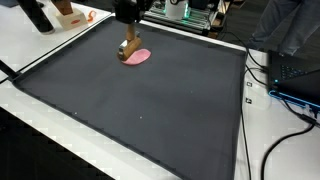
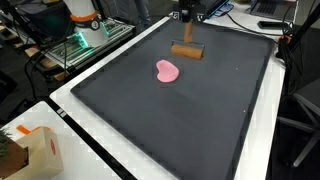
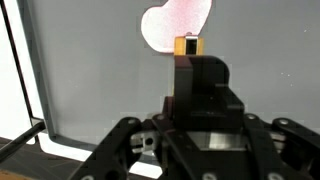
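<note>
A dark mat (image 2: 200, 120) covers most of a white desk (image 2: 85, 112) with lab clutter behind it. In an exterior view, a cardboard box (image 2: 35, 150) sits on the desk's near left corner, off the mat. Further right, a flat pink piece (image 2: 168, 71) lies on the mat. Near it, toward the far edge, is a wooden roller (image 2: 186, 52), with the fingers (image 2: 186, 34) gripping its handle from above. In the wrist view the fingers (image 3: 200, 75) look clamped on the wooden roller (image 3: 186, 45), and the pink piece (image 3: 178, 25) lies just beyond.

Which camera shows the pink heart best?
Best in an exterior view: the pink heart lies whole, clear of the brown roller. In an exterior view the heart is small, crowded by the gripper; the wrist view cuts its top.
</note>
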Tool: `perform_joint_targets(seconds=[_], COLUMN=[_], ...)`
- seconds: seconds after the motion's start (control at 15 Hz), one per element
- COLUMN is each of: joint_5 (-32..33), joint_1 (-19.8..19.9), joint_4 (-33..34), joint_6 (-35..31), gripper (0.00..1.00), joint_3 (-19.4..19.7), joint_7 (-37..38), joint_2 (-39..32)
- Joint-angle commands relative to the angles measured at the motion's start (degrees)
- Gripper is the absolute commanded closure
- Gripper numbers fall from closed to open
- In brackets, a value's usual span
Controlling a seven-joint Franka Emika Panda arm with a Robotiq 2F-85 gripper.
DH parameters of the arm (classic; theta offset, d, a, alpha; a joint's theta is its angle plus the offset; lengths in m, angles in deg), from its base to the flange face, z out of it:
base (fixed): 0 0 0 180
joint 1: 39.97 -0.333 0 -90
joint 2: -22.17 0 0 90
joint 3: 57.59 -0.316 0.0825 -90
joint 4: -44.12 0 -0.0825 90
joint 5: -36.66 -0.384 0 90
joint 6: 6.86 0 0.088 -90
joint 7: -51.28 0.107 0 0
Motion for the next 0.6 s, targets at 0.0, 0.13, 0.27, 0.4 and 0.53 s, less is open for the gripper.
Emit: perform_joint_targets(seconds=[0.0, 0.13, 0.27, 0.4, 0.53], joint_5=[-2.39, -3.08, -3.99, -4.43, -3.99], joint_1=[1.48, 2.05, 2.43, 2.55, 2.37], joint_4=[-2.68, -2.83, -3.17, -3.86, -4.04], joint_6=[0.20, 1.53, 2.57, 4.15, 6.84], gripper=[0.76, 0.76, 0.76, 0.76, 0.76], joint_3=[0.76, 1.08, 1.44, 1.73, 1.94], joint_7=[-6.93, -11.40, -16.26, -22.00, -27.76], joint_2=[5.57, 7.34, 9.14, 11.44, 13.60])
